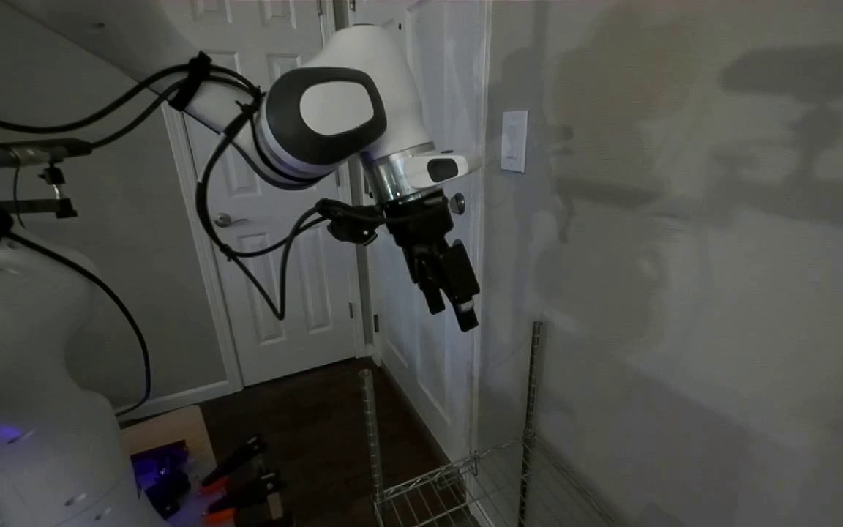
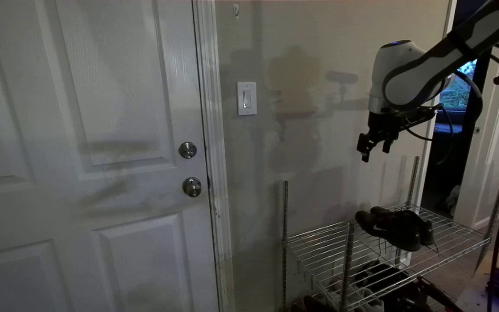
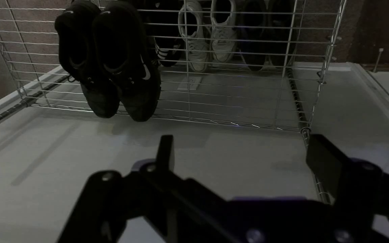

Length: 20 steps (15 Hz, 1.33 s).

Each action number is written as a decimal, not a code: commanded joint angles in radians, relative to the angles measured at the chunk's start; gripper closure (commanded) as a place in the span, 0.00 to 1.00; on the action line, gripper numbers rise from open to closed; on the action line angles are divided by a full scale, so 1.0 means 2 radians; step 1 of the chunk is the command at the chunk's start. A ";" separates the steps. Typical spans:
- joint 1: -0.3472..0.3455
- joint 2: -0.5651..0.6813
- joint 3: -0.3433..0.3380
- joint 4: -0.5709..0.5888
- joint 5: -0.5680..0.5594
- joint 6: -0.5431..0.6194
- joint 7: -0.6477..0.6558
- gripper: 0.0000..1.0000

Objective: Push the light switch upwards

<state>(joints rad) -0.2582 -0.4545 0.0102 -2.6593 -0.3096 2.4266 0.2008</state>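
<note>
The light switch (image 1: 514, 141) is a white upright plate on the grey wall, just beside the door frame. It also shows in an exterior view (image 2: 247, 104), with a narrow raised toggle at its centre. The wrist view does not show it. My black gripper (image 1: 452, 311) points downward in the air, apart from the switch and lower than it. In an exterior view the gripper (image 2: 376, 152) is well to the right of the switch. In the wrist view the two fingers (image 3: 241, 145) stand wide apart with nothing between them.
A wire rack (image 2: 319, 242) with upright posts stands against the wall below the gripper. Black shoes (image 2: 392, 227) lie on its top shelf, and more shoes are beneath. A white door (image 2: 124, 130) with two round metal knobs (image 2: 192, 186) is beside the switch. Cables (image 1: 282, 241) hang along the arm.
</note>
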 commanded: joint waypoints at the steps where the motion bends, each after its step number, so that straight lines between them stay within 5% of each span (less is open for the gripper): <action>1: 0.005 0.000 -0.005 0.001 -0.002 -0.002 0.001 0.00; 6: 0.015 0.035 0.000 0.011 -0.002 0.033 0.003 0.00; 10: 0.046 0.080 0.007 0.022 0.011 0.128 -0.005 0.00; 11: 0.054 0.093 0.010 0.026 0.013 0.153 -0.006 0.25; 20: 0.090 0.163 0.016 0.054 0.004 0.295 -0.010 0.79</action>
<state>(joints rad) -0.0853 -0.1649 0.0476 -2.5631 -0.3043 2.9494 0.2005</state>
